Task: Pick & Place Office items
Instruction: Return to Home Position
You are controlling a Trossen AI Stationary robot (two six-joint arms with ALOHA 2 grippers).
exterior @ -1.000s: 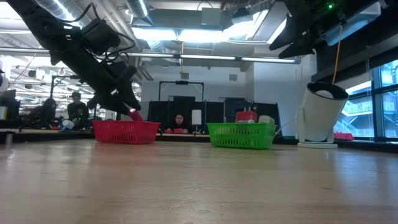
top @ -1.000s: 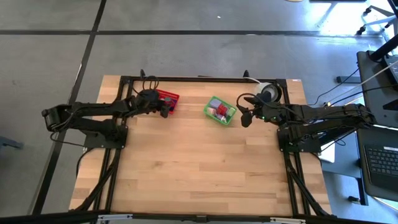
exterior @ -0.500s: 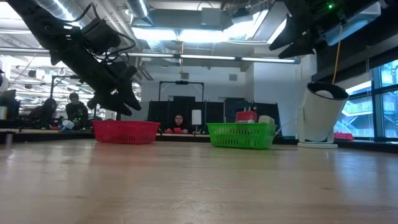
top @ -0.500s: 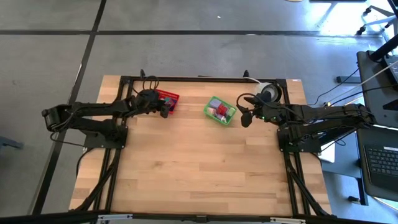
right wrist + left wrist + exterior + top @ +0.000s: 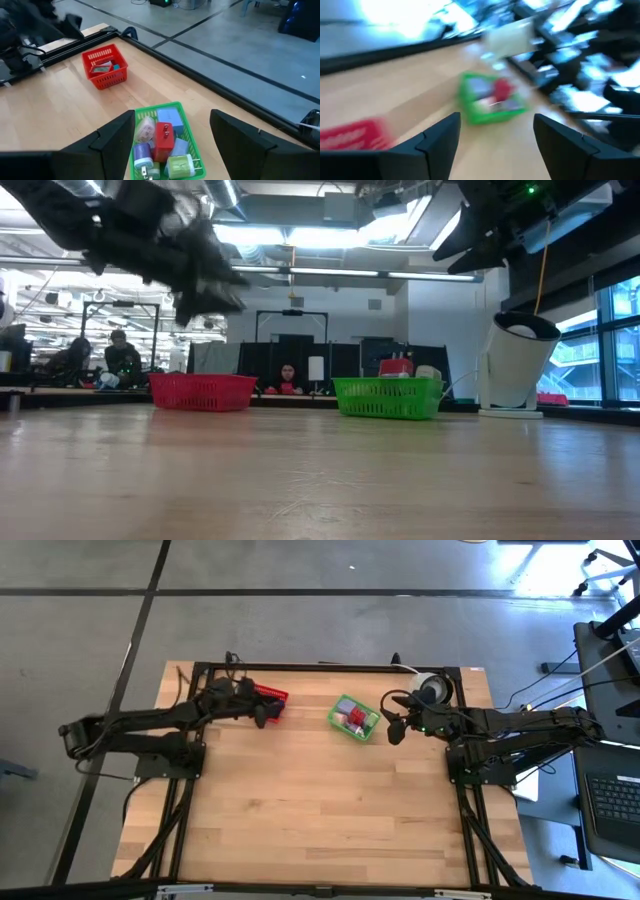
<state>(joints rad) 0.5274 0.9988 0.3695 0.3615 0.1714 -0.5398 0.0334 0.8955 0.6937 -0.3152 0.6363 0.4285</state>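
Observation:
The office items are small blocky pieces. Several of them, red (image 5: 163, 139), lavender, blue and green, lie in the green mesh basket (image 5: 353, 717). A few more lie in the red mesh basket (image 5: 105, 65). My left gripper (image 5: 496, 120) hovers open above the red basket's near side (image 5: 262, 715), pointing nearly level toward the green basket, with nothing between its fingers. My right gripper (image 5: 172, 117) hangs open over the green basket's right side (image 5: 393, 728), clear of it.
A white round container (image 5: 518, 360) stands at the far right, behind my right gripper. Both baskets stand along the far edge of the wooden table (image 5: 320, 800). People sit in the room beyond the table.
My left gripper has risen from just above the red basket and tipped up toward level. A reddish piece that showed at its fingertips a second ago no longer shows there.

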